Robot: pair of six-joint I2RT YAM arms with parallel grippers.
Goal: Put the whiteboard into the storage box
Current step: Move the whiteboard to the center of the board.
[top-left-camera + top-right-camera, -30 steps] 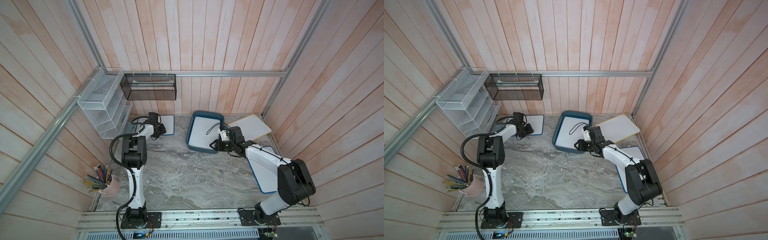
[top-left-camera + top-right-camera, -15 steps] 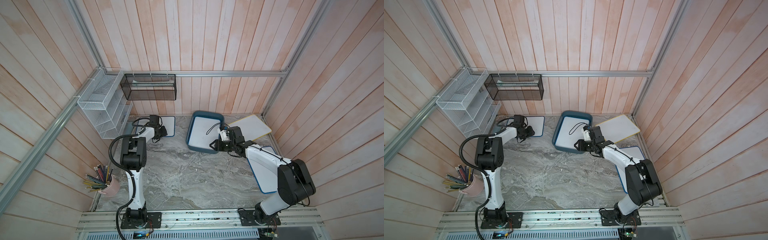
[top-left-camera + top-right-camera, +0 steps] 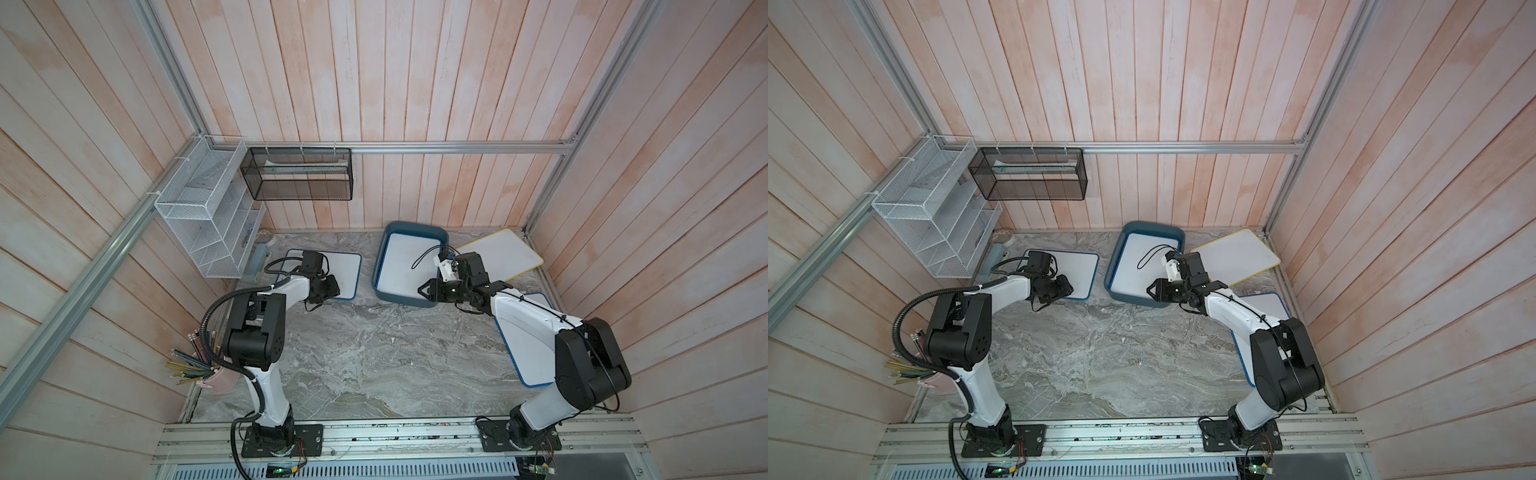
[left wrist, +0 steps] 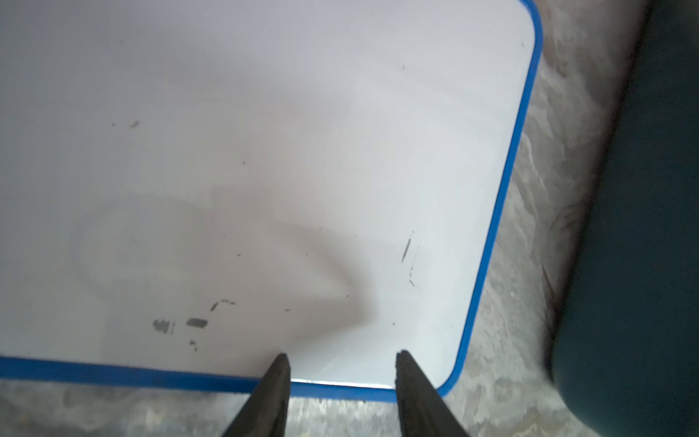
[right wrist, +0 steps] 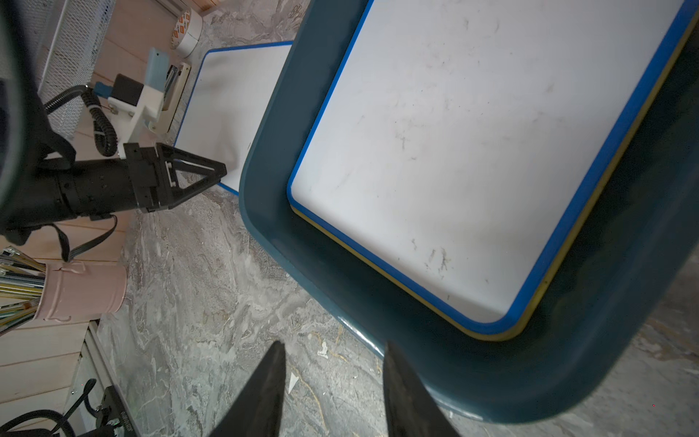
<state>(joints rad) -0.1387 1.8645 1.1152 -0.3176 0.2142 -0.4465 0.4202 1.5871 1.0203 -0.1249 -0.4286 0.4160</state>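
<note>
Blue-framed whiteboard [image 3: 343, 268] lay flat on the marble table [image 3: 374, 353], just beside the storage box [image 3: 399, 300] on the left arm's side, with its long axis running toward the box. Left gripper [image 4: 342, 359] sat low at the board's near edge, close to the box-side corner, jaws apart and empty. The board lay straight ahead of its tips. Right gripper [image 5: 333, 348] hovered by the box's near rim, also parted and empty. Left arm was nearer, so the pickup looked like its job.

We see soft, even light in both top views, walls [image 3: 374, 83] bowed at the edges; the left wrist view blurs, shadow on the whiteboard [image 4: 264, 151].
</note>
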